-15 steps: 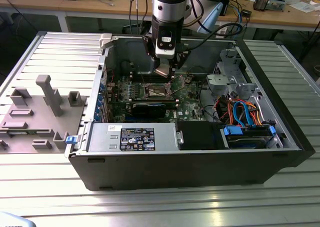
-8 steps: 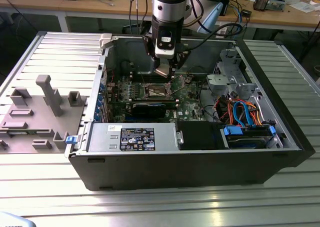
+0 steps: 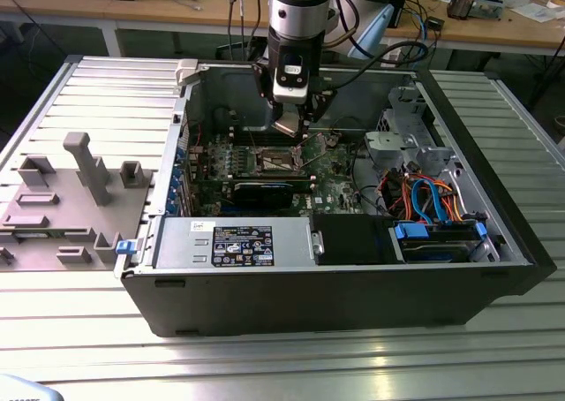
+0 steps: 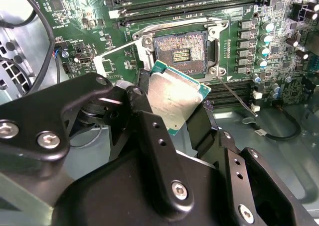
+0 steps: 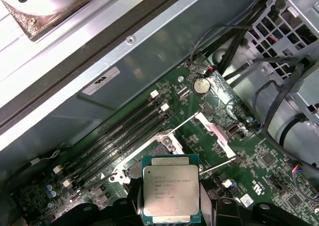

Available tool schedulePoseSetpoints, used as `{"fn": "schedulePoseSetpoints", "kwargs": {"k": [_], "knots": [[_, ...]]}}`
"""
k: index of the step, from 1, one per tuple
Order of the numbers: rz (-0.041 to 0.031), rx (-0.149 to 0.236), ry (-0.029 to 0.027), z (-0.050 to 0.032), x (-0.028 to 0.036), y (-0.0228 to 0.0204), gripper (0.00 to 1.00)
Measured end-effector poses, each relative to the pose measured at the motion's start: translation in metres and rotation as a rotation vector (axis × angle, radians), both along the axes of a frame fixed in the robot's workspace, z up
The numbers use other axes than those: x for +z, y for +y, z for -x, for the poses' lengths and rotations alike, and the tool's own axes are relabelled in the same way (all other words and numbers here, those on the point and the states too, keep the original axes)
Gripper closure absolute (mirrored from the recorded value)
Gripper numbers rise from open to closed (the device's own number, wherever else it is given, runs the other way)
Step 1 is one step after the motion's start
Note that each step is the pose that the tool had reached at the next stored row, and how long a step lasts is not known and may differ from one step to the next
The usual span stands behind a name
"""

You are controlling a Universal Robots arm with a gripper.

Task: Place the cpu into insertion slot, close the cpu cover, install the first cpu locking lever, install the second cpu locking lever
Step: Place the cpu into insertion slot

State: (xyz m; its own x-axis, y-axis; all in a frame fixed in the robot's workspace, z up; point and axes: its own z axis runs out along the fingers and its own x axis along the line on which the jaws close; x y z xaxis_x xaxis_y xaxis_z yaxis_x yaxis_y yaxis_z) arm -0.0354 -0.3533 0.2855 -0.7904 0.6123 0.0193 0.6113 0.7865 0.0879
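My gripper [image 3: 295, 125] hangs inside the open computer case, just above the green motherboard [image 3: 340, 182]. It is shut on the cpu [image 5: 171, 188], a flat square chip with a silver top, held by two opposite edges between black fingers [image 4: 144, 111]. In the second wrist view the cpu [image 4: 175, 99] is tilted and hovers right beside the insertion slot [image 4: 180, 51], apart from it. The slot's dark centre lies bare. The cpu cover [image 5: 215, 130] stands swung open next to the slot [image 5: 163, 145]. Two thin locking levers [image 5: 217, 164] stick up, unlatched.
Long memory slots [image 5: 124, 136] run beside the socket. A black graphics card [image 3: 262, 192] and a power supply [image 3: 238, 244] lie toward the case's front wall. A drive cage with coloured cables [image 3: 424, 198] fills the exterior view's right. A grey fixture [image 3: 79, 176] sits outside, on the left.
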Motion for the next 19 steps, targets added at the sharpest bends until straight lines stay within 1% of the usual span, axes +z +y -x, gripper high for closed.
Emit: {"fn": "schedulePoseSetpoints", "kwargs": {"k": [5, 12, 19], "knots": [[0.0006, -0.013, -0.0001, 0.0, -0.0002, 0.0, 0.45], [0.0085, -0.032, 0.0, 0.0, -0.0002, 0.0, 0.45], [0.0113, -0.05, 0.0, 0.0, -0.0005, 0.0, 0.45]]}}
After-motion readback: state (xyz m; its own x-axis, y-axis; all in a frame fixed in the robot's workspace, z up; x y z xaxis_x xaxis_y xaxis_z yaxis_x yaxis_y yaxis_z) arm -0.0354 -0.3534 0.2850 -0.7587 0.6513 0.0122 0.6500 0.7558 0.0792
